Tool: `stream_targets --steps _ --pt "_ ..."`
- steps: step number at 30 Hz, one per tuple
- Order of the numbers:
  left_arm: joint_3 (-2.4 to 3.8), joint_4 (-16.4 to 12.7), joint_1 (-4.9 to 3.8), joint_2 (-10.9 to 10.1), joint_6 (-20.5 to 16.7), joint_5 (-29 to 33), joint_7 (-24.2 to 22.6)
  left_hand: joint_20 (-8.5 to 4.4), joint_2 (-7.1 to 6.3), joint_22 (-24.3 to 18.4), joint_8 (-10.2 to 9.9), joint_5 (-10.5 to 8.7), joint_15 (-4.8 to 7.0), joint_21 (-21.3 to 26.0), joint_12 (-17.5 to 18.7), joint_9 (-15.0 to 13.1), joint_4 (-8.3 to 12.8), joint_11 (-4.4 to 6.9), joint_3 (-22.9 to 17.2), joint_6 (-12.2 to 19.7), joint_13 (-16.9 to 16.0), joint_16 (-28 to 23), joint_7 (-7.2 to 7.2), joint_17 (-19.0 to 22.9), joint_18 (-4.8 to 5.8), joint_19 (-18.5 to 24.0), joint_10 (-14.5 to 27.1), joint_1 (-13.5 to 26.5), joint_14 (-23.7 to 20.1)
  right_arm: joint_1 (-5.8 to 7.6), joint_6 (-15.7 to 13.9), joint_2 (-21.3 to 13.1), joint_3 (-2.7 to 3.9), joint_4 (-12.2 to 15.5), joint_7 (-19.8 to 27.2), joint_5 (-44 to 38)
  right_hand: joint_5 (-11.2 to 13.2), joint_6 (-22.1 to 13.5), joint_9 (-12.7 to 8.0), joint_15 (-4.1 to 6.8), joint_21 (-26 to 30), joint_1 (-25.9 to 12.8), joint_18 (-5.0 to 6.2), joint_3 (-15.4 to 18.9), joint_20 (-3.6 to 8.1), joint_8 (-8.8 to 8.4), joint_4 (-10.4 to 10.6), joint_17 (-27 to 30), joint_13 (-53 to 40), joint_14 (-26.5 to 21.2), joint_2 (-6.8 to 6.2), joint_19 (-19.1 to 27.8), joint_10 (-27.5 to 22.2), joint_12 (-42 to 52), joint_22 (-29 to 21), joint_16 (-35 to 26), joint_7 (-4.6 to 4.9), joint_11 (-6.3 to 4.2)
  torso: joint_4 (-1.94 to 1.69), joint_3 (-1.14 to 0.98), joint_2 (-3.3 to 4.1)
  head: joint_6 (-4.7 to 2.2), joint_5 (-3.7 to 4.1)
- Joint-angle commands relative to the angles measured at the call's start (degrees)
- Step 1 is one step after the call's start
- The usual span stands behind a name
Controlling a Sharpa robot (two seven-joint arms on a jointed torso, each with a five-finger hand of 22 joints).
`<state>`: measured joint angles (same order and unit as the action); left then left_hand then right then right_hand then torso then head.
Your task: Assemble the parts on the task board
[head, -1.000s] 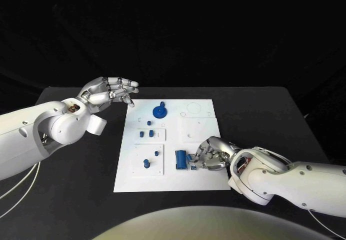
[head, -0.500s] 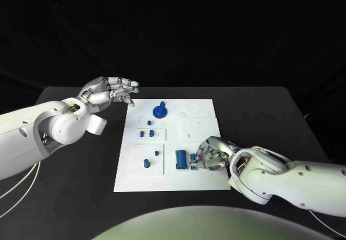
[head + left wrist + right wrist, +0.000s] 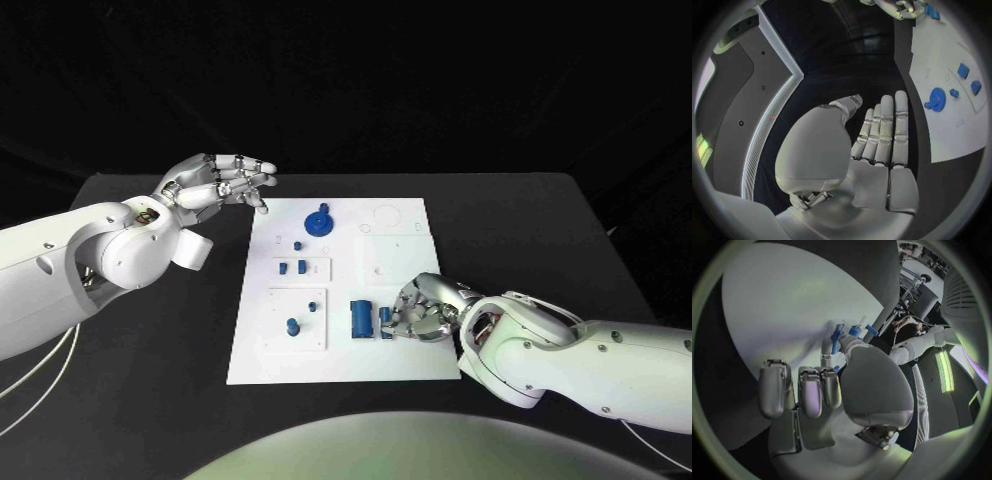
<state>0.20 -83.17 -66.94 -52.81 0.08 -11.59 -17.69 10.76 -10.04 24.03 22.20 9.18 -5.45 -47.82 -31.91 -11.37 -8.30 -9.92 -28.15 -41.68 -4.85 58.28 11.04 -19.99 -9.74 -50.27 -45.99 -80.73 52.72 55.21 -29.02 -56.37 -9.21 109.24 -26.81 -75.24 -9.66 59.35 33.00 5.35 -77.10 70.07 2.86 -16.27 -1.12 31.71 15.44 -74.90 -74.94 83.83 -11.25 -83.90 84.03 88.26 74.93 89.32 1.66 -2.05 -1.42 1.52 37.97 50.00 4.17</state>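
- Black table (image 3: 144,400), white task board (image 3: 339,365) mid.
- Right hand (image 3: 421,308) fingers curled onto a small blue part (image 3: 387,318); grip unclear.
- Left hand (image 3: 216,182) empty, fingers apart, parked off the board.

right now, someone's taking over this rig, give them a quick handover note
Left robot hand: holds nothing, fingers apart, raised past the task board's far-left corner.
Right robot hand: raised over the board's near right part, fingertips at a small blue part beside the blue block; whether it grips it I cannot tell.
Blue round part sits at the far end, small blue pegs mid-left.
Left: assembly looks unfinished.
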Motion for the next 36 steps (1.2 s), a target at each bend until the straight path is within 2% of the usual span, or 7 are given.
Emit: stream_targets --steps 1,9,12,15,24,29,36 --pt "0.03 -0.03 -0.03 0.06 0.56 -0.04 -0.27 0.10 0.03 -0.07 0.41 -0.20 -0.21 0.30 -0.19 0.06 -0.43 -0.05 -0.02 0.35 -0.08 0.07 2.86 -0.07 -0.79 -0.50 0.54 0.59 -0.33 0.05 -0.82 -0.38 0.04 0.42 1.24 -0.14 -0.05 0.09 0.05 0.33 -0.07 -0.46 -0.56 0.22 0.48 0.27 0.55 -13.76 -13.86 5.89 0.32 -3.20 5.13 0.22 12.02 0.19 -0.08 -0.31 0.01 -0.04 -0.02 -0.09 -0.06" --pt "0.03 0.02 -0.03 0.03 0.59 -0.04 -0.36 0.11 0.12 -0.09 0.42 -0.19 -0.22 0.32 -0.21 0.06 -0.53 -0.05 -0.04 0.36 -0.08 0.07 2.86 -0.07 -0.79 -0.51 0.54 0.67 -0.32 0.78 -5.79 -1.92 0.08 0.67 11.12 3.41 -0.13 -2.64 -0.59 -0.40 2.80 0.72 -0.10 1.01 -0.01 -1.27 0.35 -12.45 -11.94 5.61 -0.41 -2.43 3.61 -2.38 11.34 -0.31 1.07 0.64 0.00 -0.02 0.01 -0.20 -0.10" --pt "0.03 0.01 -0.03 0.00 0.57 -0.04 -0.40 0.11 0.12 -0.09 0.42 -0.19 -0.22 0.32 -0.21 0.06 -0.53 -0.05 -0.04 0.36 -0.08 0.07 2.86 -0.07 -0.79 -0.51 0.54 0.67 -0.32 0.89 -6.91 -2.51 0.08 0.41 13.89 2.35 -0.12 -6.10 -2.26 -1.79 3.59 3.96 -0.02 0.30 -1.00 -4.85 -0.99 -12.15 -11.60 5.55 -0.74 -2.18 3.19 -2.89 11.16 -0.43 3.12 2.30 0.04 0.01 0.03 -0.16 -0.15" --pt "0.03 0.01 -0.03 -0.02 0.57 -0.04 -0.43 0.11 0.12 -0.09 0.42 -0.19 -0.22 0.32 -0.21 0.06 -0.53 -0.05 -0.04 0.36 -0.08 0.07 2.86 -0.07 -0.79 -0.51 0.54 0.67 -0.32 0.93 -7.13 -2.89 0.07 0.11 15.07 0.68 -0.14 -6.96 -3.21 -2.41 3.56 5.32 -0.03 -0.22 -1.59 -6.81 -1.75 -12.12 -11.46 5.54 -0.89 -2.16 2.99 -3.11 11.18 -0.45 3.89 3.05 0.05 0.01 0.04 -0.17 -0.16" --pt "0.03 0.02 -0.02 -0.01 0.63 -0.04 -0.48 0.11 0.16 -0.12 0.44 -0.18 -0.22 0.36 -0.24 0.07 -0.61 -0.05 -0.06 0.38 -0.08 0.08 2.85 -0.09 -0.79 -0.52 0.57 0.74 -0.33 0.90 -5.75 -2.47 0.05 -1.10 15.46 -2.16 -0.32 -6.92 -5.32 -3.17 3.42 7.70 -0.01 -2.74 -2.46 -10.51 -3.23 -12.12 -11.24 5.53 -0.57 -2.15 2.70 -3.41 11.22 -0.44 4.82 3.87 -0.11 -0.01 0.01 -0.08 -0.19" --pt "0.03 0.01 -0.02 -0.02 0.63 -0.04 -0.48 0.11 0.16 -0.12 0.44 -0.18 -0.22 0.36 -0.24 0.07 -0.61 -0.05 -0.06 0.38 -0.08 0.08 2.85 -0.09 -0.79 -0.52 0.57 0.74 -0.33 0.77 -4.03 -1.46 0.04 -1.64 14.74 -2.43 -0.32 -6.38 -7.46 -3.58 3.45 8.64 0.02 -6.79 -2.86 -13.22 -5.02 -12.03 -11.21 5.50 -0.58 -2.12 2.63 -3.44 11.21 -0.47 5.40 4.35 -0.13 0.05 0.03 0.00 -0.29" --pt "0.03 -0.01 -0.02 -0.07 0.62 -0.04 -0.45 0.11 0.16 -0.12 0.44 -0.18 -0.22 0.36 -0.24 0.07 -0.61 -0.05 -0.06 0.38 -0.08 0.08 2.85 -0.09 -0.79 -0.52 0.57 0.74 -0.33 0.68 -2.02 -0.89 0.03 -1.98 14.54 -2.25 -0.28 -4.31 -9.00 -3.54 2.94 8.46 -0.04 -12.29 -2.91 -14.55 -8.07 -12.13 -11.40 5.52 -0.08 -2.21 2.81 -3.15 11.32 -0.42 5.32 4.27 -0.04 0.11 0.02 0.00 -0.43"
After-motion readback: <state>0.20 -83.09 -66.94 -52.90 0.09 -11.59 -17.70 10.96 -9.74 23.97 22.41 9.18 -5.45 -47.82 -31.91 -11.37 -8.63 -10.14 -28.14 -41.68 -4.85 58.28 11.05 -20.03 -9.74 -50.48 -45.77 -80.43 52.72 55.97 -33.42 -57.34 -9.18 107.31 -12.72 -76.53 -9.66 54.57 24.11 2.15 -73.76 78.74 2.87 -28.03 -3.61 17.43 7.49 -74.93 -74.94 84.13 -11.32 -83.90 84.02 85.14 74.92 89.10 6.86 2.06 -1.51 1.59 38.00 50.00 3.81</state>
